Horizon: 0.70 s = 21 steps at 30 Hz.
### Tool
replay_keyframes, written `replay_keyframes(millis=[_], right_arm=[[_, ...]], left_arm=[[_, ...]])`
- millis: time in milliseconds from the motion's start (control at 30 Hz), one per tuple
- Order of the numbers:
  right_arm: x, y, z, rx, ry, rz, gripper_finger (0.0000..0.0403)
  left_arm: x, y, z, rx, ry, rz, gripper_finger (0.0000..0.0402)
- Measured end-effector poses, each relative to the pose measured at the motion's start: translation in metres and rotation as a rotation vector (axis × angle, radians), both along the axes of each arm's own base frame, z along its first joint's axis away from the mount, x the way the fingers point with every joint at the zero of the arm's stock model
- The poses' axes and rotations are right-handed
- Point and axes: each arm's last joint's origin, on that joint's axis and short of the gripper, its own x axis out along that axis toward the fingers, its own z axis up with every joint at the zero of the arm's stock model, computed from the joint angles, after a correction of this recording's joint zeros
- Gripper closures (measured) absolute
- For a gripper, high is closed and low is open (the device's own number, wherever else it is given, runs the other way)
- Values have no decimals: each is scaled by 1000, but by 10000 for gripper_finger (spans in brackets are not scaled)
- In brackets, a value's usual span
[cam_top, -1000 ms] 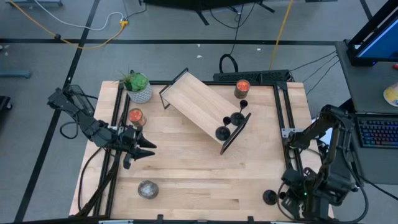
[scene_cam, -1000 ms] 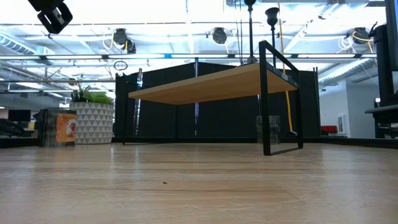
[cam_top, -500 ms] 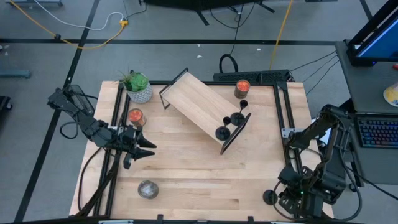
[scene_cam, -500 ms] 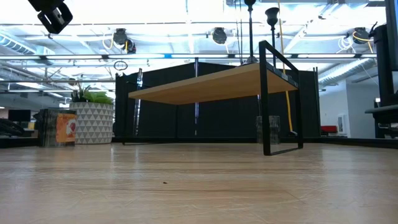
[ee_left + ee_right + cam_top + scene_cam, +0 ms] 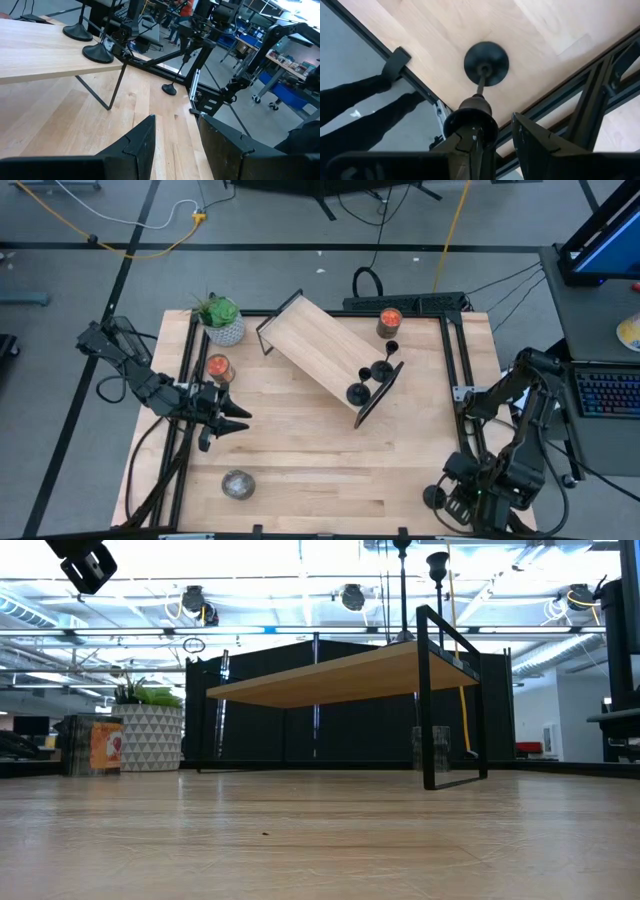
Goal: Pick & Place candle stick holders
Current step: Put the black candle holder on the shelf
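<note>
Two black candle stick holders (image 5: 358, 393) (image 5: 381, 370) stand by their round bases on the right end of the tilted wooden shelf (image 5: 318, 352); they also show in the left wrist view (image 5: 77, 32) (image 5: 97, 52). A third holder (image 5: 433, 497) stands on its base at the table's near right corner. My right gripper (image 5: 452, 502) is open right above it, fingers pointing down, the cup (image 5: 470, 120) by one finger (image 5: 462, 150). My left gripper (image 5: 232, 420) is open and empty over the table's left part. My right gripper comes at the third holder from above. One finger overlaps the cup's rim (image 5: 455, 116) in the right wrist view, and I cannot tell whether it touches. The holder stands upright with its base (image 5: 486, 62) on the table.
A potted plant (image 5: 222, 320) and an orange candle jar (image 5: 218, 368) stand at the far left, another jar (image 5: 389, 323) at the far right, and a grey ball (image 5: 238, 484) lies near the front. Black frame rails (image 5: 455, 380) run along the table's sides.
My right gripper has moved a little down, closer over the holder at the near right corner. The holders and the shelf have stayed in place.
</note>
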Motion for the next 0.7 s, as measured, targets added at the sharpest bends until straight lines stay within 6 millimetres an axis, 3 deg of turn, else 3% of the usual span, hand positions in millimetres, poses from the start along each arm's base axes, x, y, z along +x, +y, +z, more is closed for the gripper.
replay_keyframes(millis=[700], right_arm=[[0,0,1,12,-19,36,309]], left_arm=[[0,0,0,3,0,-1,245]])
